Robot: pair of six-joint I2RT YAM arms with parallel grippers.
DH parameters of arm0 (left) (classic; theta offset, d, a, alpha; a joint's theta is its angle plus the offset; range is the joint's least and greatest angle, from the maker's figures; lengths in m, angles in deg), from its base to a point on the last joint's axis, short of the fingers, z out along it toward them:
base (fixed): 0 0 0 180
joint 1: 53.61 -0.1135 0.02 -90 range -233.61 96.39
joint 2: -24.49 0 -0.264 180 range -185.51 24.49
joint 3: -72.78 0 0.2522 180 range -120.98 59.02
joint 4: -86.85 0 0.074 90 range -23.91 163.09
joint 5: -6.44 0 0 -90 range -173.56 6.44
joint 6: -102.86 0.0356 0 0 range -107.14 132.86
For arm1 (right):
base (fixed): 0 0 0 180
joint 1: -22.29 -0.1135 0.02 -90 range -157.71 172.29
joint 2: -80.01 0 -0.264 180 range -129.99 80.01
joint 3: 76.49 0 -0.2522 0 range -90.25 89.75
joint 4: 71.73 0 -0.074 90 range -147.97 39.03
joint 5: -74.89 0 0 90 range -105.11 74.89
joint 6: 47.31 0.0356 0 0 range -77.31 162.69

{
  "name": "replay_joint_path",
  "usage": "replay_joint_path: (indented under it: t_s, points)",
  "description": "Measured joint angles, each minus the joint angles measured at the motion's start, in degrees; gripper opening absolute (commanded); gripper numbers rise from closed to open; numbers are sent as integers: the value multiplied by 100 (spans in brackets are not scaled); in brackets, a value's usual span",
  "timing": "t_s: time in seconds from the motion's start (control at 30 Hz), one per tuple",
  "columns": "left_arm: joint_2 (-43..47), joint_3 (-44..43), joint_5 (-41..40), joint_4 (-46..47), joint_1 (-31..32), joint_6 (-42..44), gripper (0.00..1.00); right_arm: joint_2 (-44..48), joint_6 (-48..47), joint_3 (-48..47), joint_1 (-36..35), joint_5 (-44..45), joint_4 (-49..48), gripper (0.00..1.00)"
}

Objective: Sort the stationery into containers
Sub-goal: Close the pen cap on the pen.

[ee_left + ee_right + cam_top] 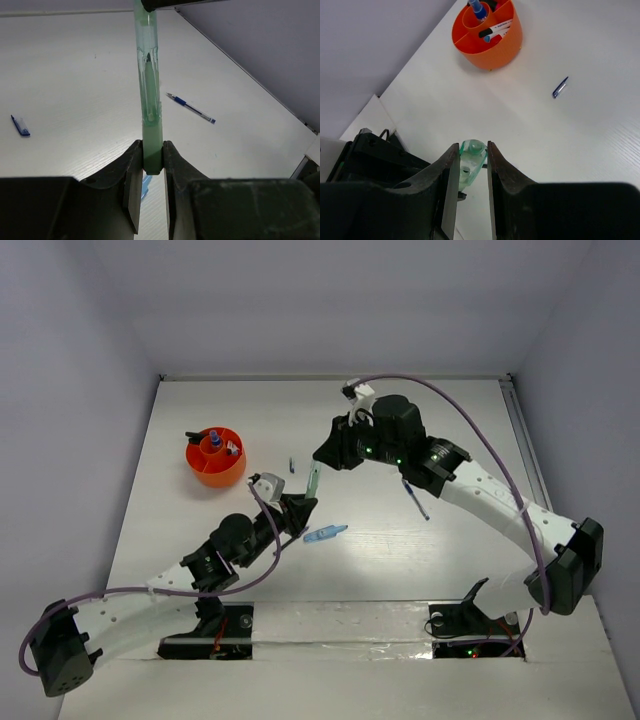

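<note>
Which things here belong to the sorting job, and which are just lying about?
Job: green marker, gripped by left hand and right hand; orange cup; blue pen; light blue marker; small blue cap.
Just there: purple cable; tape strip at the table's near edge.

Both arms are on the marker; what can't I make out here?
- Green marker: top view, both ends covered by the left end effector and right end effector.
- Orange cup: right wrist view, far rim cut by the top edge; top view, contents too small.
- Blue pen: top view, upper end seems tucked under the right arm.
</note>
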Motion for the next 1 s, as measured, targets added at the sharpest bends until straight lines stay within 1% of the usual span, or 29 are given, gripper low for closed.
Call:
replay_joint_path:
  t_s: [0.27,0.57,0.63,0.77,0.87,1.0]
  points:
    - [31,0,-136,181,24,-35,0,352,238,673,-173,118,-562,1]
    - [13,-15,-188,190,20,-33,0,345,413,968,-216,-33,-984,1]
    - [13,-17,-195,149,20,-33,0,350,431,1029,-221,-31,-1049,0]
    - [13,-33,-232,-48,20,-33,0,350,428,1202,-271,4,-1215,0]
    - [13,-142,-282,-407,22,-26,0,350,433,1392,-337,83,-1436,0]
    - [13,-402,-343,-1064,22,-11,0,380,525,1799,-470,286,-2031,0]
